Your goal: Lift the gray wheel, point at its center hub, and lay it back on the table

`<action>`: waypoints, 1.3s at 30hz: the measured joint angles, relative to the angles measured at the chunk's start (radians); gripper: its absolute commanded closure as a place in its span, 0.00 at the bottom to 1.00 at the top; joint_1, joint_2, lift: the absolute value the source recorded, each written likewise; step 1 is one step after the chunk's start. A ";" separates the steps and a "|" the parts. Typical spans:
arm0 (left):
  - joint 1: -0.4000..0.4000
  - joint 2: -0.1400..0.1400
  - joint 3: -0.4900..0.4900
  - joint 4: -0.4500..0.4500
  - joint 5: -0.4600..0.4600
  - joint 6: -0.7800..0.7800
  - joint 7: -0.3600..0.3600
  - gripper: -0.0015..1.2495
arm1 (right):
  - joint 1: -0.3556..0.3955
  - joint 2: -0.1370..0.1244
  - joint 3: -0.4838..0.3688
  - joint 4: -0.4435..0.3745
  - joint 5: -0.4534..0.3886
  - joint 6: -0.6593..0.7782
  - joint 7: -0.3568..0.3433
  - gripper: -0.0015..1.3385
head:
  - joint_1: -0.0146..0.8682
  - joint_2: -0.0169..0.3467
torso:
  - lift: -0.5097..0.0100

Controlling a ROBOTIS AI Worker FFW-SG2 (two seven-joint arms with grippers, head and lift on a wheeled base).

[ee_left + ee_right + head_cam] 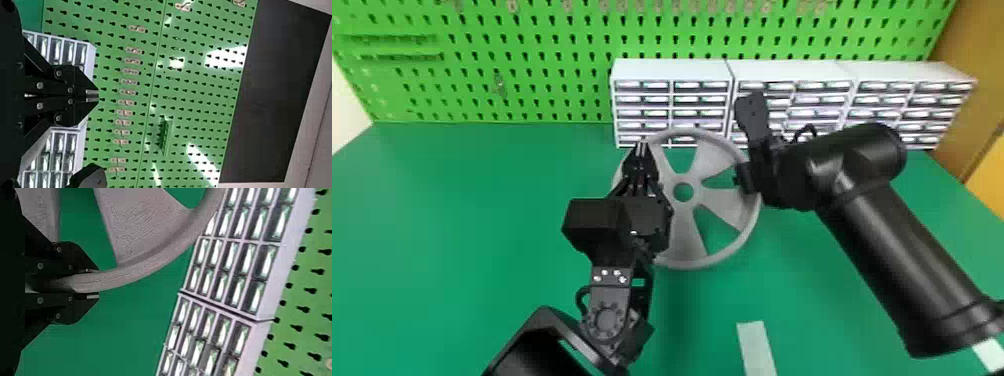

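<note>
Your right gripper point(743, 179): jaws clamped on the gray wheel point(688, 235) at its rim. Your left gripper point(642, 146): jaws together, near the wheel's left side. Wheel over the green tabletop point(457, 225), before drawer cabinets point(672, 71).

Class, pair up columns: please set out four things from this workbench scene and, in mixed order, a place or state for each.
Things
1. Left gripper
2. Right gripper
3. Gray wheel
4. Drawer cabinets

Places or states
A. Five-spoked, with a round hole at its center
B. Fingers closed together, holding nothing
C. In a row before the green pegboard
D. Fingers on either side of a rim

Right pairs: 1-B, 2-D, 3-A, 4-C
</note>
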 measured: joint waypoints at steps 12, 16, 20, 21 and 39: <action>-0.006 0.007 -0.005 -0.001 0.001 0.004 0.000 0.95 | 0.019 -0.061 0.047 0.010 -0.086 0.071 0.046 0.98 | 0.80 0.18 | 0.80; -0.007 0.009 -0.005 -0.001 -0.001 0.004 0.000 0.95 | 0.031 -0.092 0.065 0.010 -0.155 0.081 0.053 0.98 | 0.80 0.18 | 0.80; -0.007 0.009 -0.005 -0.001 -0.001 0.005 0.000 0.95 | 0.038 -0.118 0.088 0.010 -0.216 0.090 0.058 0.98 | 0.80 0.18 | 0.80; -0.007 0.009 -0.006 -0.002 -0.001 0.006 0.000 0.95 | 0.039 -0.125 0.097 0.010 -0.231 0.093 0.059 0.98 | 0.80 0.18 | 0.80; -0.011 0.010 -0.010 -0.002 0.004 0.007 0.000 0.95 | 0.046 -0.163 0.155 0.023 -0.281 0.091 0.081 0.97 | 0.80 0.18 | 0.80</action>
